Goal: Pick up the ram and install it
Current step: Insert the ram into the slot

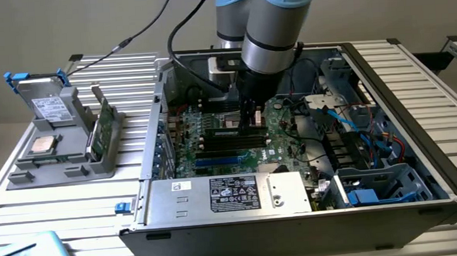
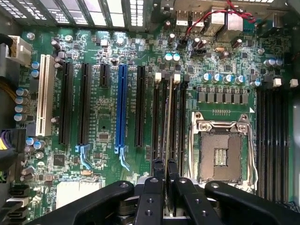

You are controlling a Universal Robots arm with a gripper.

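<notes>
On the exterior view's left, on the slatted metal table [image 1: 60,198], stands a grey plastic holder [image 1: 78,165]. A thin green board [image 1: 103,130] stands on its edge in one of the holder's grooves. I cannot tell if it is a second memory stick, and it is well apart from the work. In the middle of that view lies the open black computer case [image 1: 450,169]. The grey and blue robot arm [image 1: 274,26] reaches down into it from above, so that the black end effector [image 1: 251,120] is low over the large green motherboard [image 1: 214,158].

In the wrist view the end effector [image 2: 165,164] has its two fingers drawn close together. They pinch the ram [image 2: 166,122], a long, narrow, thin green stick that appears here edge-on as a pale line. The ram runs parallel to the group of long black plastic slots [image 2: 182,122], in line with them, near the square silver socket [image 2: 220,154].

In my judgement the picking up is done, because the ram is in the grip and inside the case. The installing is in hand. The ram is lined up with a slot, but I cannot tell whether it sits in the slot or is only above it. The grip is not released.
</notes>
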